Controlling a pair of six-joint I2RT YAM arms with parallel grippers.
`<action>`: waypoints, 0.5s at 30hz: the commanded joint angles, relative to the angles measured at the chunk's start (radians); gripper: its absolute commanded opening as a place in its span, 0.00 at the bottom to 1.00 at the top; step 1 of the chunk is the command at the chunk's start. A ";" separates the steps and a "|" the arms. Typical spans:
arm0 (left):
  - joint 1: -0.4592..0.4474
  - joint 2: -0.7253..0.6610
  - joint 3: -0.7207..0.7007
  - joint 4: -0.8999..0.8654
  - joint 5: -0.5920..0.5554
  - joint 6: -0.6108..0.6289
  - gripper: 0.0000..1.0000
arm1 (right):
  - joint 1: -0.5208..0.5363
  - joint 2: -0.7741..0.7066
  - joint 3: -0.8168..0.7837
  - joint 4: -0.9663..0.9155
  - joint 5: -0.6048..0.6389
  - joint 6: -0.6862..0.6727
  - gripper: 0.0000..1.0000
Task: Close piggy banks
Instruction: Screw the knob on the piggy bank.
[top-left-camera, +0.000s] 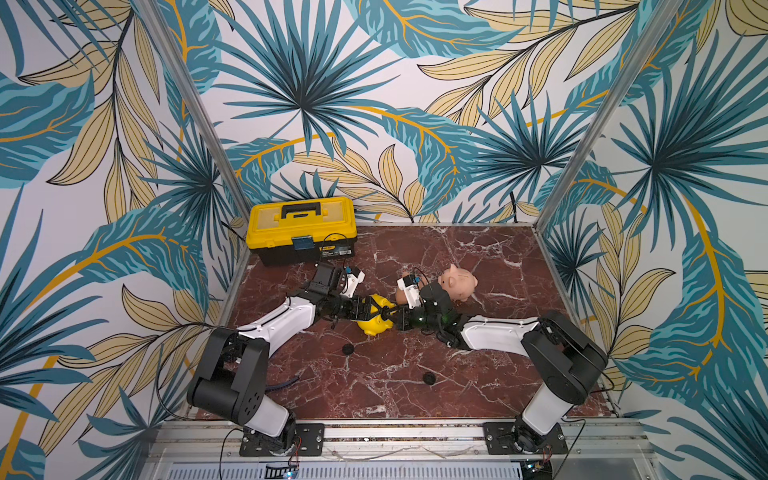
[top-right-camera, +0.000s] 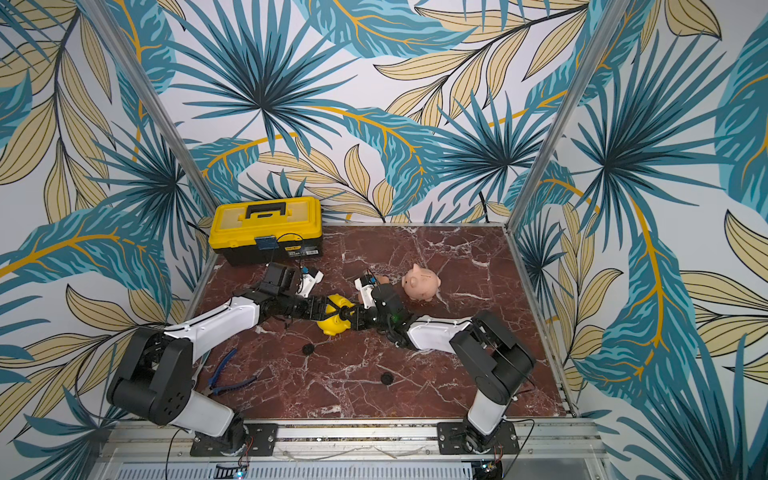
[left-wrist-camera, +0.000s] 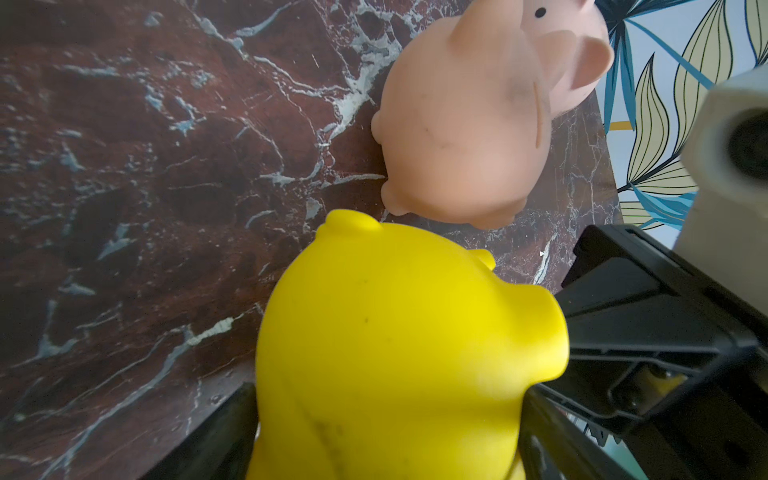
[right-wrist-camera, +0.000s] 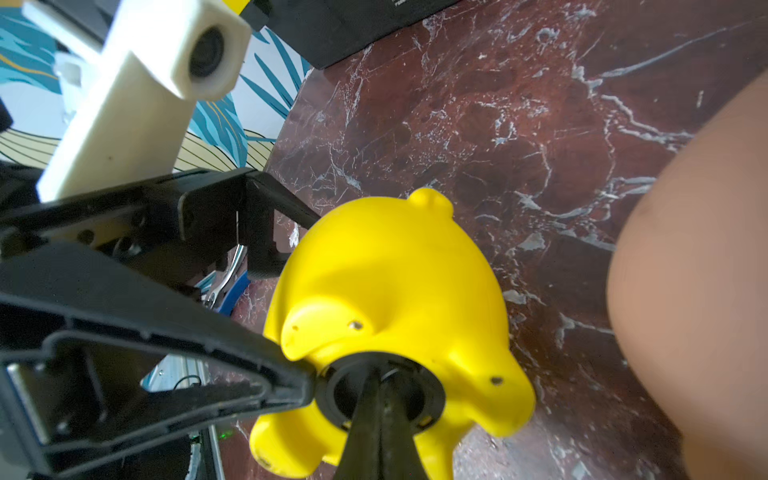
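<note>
My left gripper (top-left-camera: 374, 311) (left-wrist-camera: 382, 432) is shut on the yellow piggy bank (top-left-camera: 372, 329) (top-right-camera: 333, 324) (left-wrist-camera: 395, 332) (right-wrist-camera: 395, 282), its fingers pressed to both flanks. The pig's belly faces my right gripper (top-left-camera: 392, 316) (right-wrist-camera: 376, 386). That gripper is shut, its tips pressed into the black round plug (right-wrist-camera: 434, 395) sitting in the belly hole. The peach-orange piggy bank (top-left-camera: 400, 294) (left-wrist-camera: 465, 137) (right-wrist-camera: 685, 291) lies just behind, partly hidden by the right wrist. The pale pink piggy bank (top-left-camera: 459, 284) (top-right-camera: 422, 282) stands farther right.
A yellow-and-black toolbox (top-left-camera: 301, 230) (top-right-camera: 266, 228) stands at the back left. Two black discs (top-left-camera: 347, 348) (top-left-camera: 428, 377) lie on the marble table (top-left-camera: 478, 257) in front of the grippers. Blue-handled pliers (top-right-camera: 226, 374) lie by the left arm's base.
</note>
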 joint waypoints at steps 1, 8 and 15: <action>-0.032 0.006 -0.053 -0.046 0.018 0.005 0.92 | 0.000 0.001 0.008 0.162 0.012 0.106 0.00; -0.034 -0.001 -0.065 -0.030 0.011 -0.007 0.92 | 0.000 0.006 0.004 0.193 0.037 0.217 0.00; -0.033 -0.005 -0.069 -0.022 -0.002 -0.017 0.92 | 0.002 0.024 0.010 0.214 0.040 0.309 0.00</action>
